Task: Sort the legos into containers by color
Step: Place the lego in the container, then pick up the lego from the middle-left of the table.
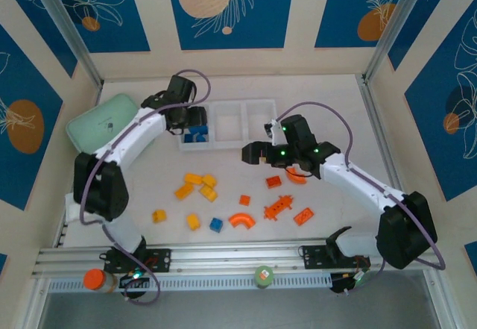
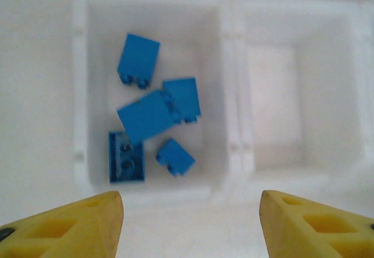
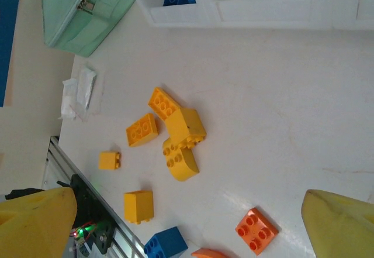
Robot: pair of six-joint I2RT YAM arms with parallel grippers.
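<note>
Risks first: we're seeing the left gripper [image 2: 191, 200] hanging over the tray's [image 2: 231, 123] nine o'clock cell, jaws spread with nothing between them, five blue bricks [image 2: 149, 117] lying below. We're guessing a sideways exit could be catching a wall and dragging that light tray. The right gripper [image 3: 188, 210], jaws also wide and empty, is hovering above the loose pile. The yellows [image 3: 175, 132] are bunching up and touching, so a pinch there could be shoving neighbours, and the orange arch [image 1: 241, 221] is looking slippery. Both arms are crowding the middle too. Underneath, the table [image 1: 335, 113] is looking plain white and smooth, with the green case [image 1: 100, 124] sitting at ten o'clock, the tray at twelve, and blue leaf-print panels [image 1: 231, 8] boxing everything in.
</note>
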